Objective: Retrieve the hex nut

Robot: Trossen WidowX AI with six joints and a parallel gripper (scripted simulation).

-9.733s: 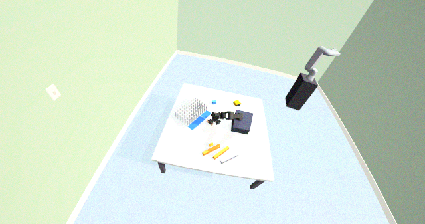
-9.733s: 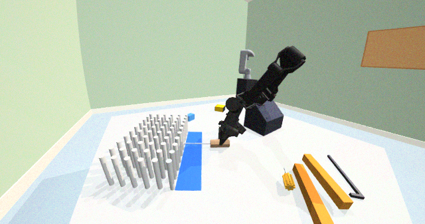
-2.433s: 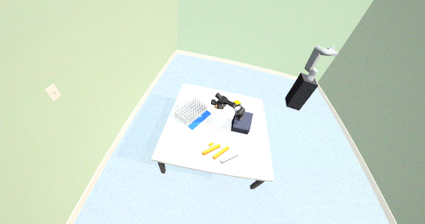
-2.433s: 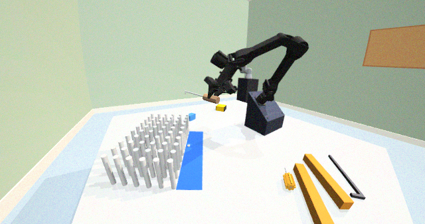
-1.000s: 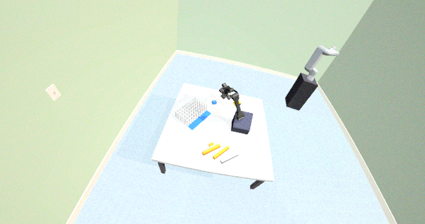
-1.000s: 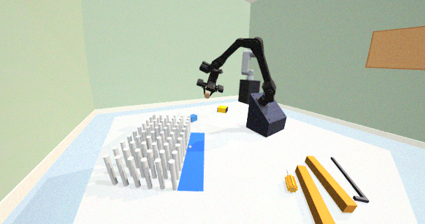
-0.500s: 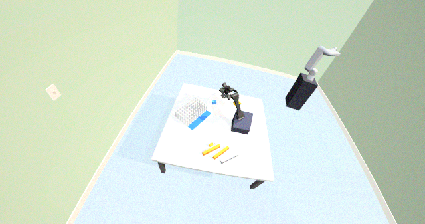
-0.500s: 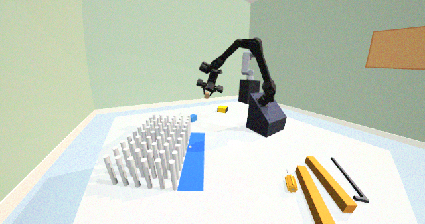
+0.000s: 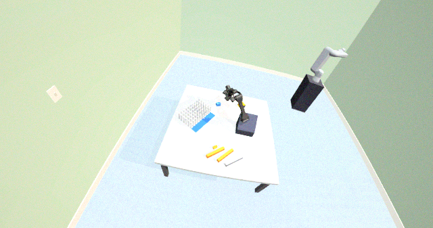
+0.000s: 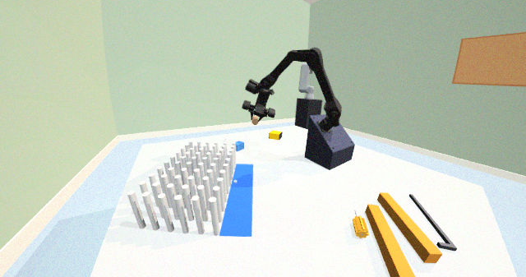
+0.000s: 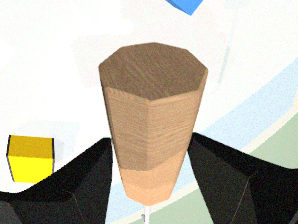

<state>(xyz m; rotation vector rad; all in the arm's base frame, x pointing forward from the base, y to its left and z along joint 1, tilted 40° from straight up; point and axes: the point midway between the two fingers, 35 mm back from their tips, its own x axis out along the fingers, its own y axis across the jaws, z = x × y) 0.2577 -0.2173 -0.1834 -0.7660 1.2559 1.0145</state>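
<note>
Green walls point(image 9: 101, 35) point(image 10: 205, 55) enclose the white table point(image 9: 189, 153) point(image 10: 296, 228). Above it, the tool point(image 9: 229, 92) point(image 10: 256, 117) point(image 11: 149, 143) is clamped on 1 wooden handle point(image 10: 255, 120) point(image 11: 150, 120). What seems the nut point(image 10: 235, 182) lies on the blue strip point(image 9: 199, 126) point(image 10: 238, 211) beside the standing spacers point(image 9: 189, 114) point(image 10: 186, 203).

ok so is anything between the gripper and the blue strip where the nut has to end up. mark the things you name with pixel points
A small blue block lies between the raised gripper point(image 9: 226, 92) point(image 10: 255, 120) point(image 11: 150, 142), shut on a wooden handle point(image 10: 255, 120) point(image 11: 150, 120), and the blue strip point(image 9: 203, 122) point(image 10: 238, 211); the metal spacers point(image 9: 194, 114) point(image 10: 178, 203) stand along the strip's far side from the arm's base point(image 9: 247, 124) point(image 10: 329, 150).
</note>
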